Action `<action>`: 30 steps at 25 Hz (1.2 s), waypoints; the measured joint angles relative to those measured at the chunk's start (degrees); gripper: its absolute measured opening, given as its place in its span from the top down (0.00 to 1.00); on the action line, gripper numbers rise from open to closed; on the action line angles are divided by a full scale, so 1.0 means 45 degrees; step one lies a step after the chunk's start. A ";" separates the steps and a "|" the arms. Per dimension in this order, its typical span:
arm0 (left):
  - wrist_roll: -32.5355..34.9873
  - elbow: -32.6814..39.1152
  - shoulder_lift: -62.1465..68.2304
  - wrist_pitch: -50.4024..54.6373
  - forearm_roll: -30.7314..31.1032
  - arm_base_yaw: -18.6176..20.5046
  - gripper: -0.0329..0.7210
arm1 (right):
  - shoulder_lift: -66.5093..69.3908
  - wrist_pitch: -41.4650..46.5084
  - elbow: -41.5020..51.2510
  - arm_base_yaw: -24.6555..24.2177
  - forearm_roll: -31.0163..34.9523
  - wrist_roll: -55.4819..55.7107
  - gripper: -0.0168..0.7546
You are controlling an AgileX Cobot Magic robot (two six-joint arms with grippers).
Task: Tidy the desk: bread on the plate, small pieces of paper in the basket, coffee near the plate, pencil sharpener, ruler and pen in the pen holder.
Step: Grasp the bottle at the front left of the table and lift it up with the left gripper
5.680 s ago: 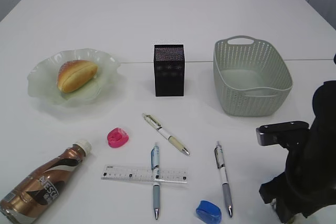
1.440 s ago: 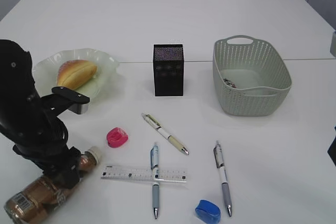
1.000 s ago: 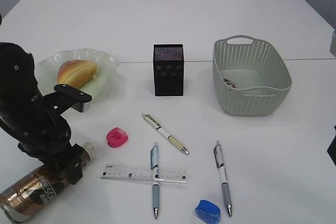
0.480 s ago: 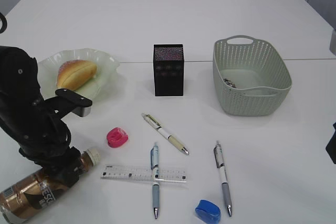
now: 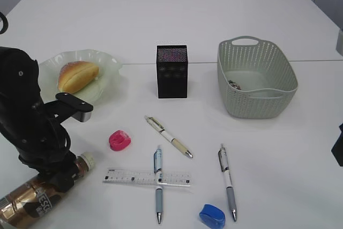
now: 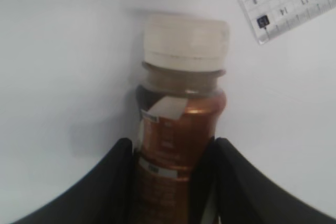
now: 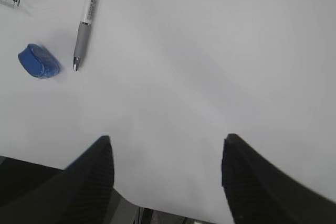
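Note:
The coffee (image 5: 29,202) lies on its side on the desk (image 5: 177,20) at the front left, its cap (image 5: 86,160) pointing toward the ruler (image 5: 134,178). My left gripper (image 5: 59,178) is down over its neck end. In the left wrist view the gripper (image 6: 173,142) has both fingers pressed against the sides of the coffee (image 6: 178,124). The bread (image 5: 78,75) sits on the plate (image 5: 110,63). Pens (image 5: 169,137) (image 5: 158,186) (image 5: 227,181), a pink pencil sharpener (image 5: 120,140) and a blue one (image 5: 212,216) lie loose. My right gripper (image 7: 167,139) stands open over bare desk.
The black pen holder (image 5: 172,71) stands mid-table, and the basket (image 5: 256,79) at the right holds a small piece of paper (image 5: 234,84). The right arm (image 5: 338,143) barely shows at the right edge. The right wrist view shows the blue sharpener (image 7: 38,61) and a pen (image 7: 86,19).
The left gripper's fingers have drawn in onto the coffee bottle, which has shifted slightly on the desk. The right arm has risen.

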 joint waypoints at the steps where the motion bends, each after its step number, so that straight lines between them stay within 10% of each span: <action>1: 0.0000 -0.0007 0.0000 0.0000 0.0000 0.0000 0.50 | 0.0000 0.0000 0.0000 0.0000 0.0000 0.0000 0.36; 15: 0.0000 0.0285 -0.0852 -0.1023 -0.1495 0.0000 0.50 | 0.0000 0.0127 0.0000 0.0000 -0.0078 0.0000 0.36; 30: 0.0000 0.6464 -0.8046 -0.8304 -0.1621 0.0000 0.52 | 0.0000 0.0072 0.0000 0.0000 -0.0147 0.0000 0.36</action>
